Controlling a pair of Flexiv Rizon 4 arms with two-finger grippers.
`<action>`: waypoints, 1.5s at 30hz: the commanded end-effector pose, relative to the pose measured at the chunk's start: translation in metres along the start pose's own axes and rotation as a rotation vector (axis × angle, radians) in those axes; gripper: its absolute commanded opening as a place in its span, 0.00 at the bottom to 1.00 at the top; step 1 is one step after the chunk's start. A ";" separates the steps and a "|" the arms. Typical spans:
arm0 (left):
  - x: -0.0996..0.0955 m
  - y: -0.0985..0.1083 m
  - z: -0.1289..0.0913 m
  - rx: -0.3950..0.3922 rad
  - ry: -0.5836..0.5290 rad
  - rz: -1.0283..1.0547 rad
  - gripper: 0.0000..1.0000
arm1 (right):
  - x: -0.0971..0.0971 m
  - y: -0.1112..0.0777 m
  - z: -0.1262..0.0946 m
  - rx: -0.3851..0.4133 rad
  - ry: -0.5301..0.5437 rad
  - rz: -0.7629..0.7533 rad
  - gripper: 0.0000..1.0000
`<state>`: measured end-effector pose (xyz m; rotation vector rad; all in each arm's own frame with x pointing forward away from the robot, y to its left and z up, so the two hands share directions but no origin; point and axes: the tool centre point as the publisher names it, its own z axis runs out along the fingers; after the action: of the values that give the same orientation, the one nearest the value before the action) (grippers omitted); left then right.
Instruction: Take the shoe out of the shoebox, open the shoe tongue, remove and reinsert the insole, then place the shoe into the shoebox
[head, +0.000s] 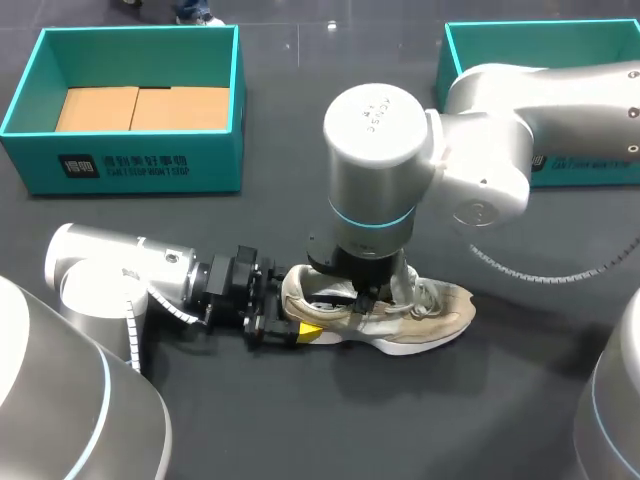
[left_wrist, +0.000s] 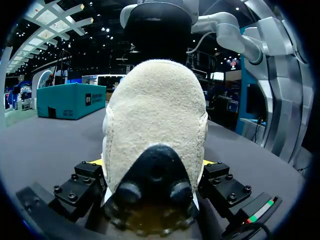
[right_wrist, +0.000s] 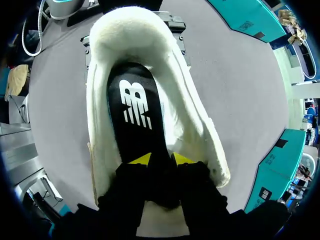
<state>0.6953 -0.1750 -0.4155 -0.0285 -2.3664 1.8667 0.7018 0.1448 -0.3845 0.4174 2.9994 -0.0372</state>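
Sneaker (head: 430, 315), beige suede, is clamped at the heel by left pincer (left_wrist: 154, 162); black insole (right_wrist: 135, 115) inside it is pinched by the nearly closed right pincer (right_wrist: 161, 159).

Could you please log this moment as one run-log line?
shoe: on table | left gripper: shut on its heel | right gripper: in shoe opening, at insole
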 end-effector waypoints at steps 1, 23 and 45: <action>0.001 0.000 0.000 -0.002 0.000 0.000 0.00 | -0.002 0.002 0.007 -0.005 0.010 -0.012 0.29; 0.001 0.000 0.000 -0.002 0.000 0.000 0.00 | 0.027 0.017 0.051 0.003 0.180 -0.073 0.41; 0.001 0.000 0.000 -0.002 0.000 0.000 0.00 | 0.045 0.007 0.044 -0.061 0.209 -0.039 0.00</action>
<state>0.6937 -0.1740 -0.4161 -0.0316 -2.3666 1.8660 0.6796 0.1629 -0.4062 0.3771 3.2197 0.0659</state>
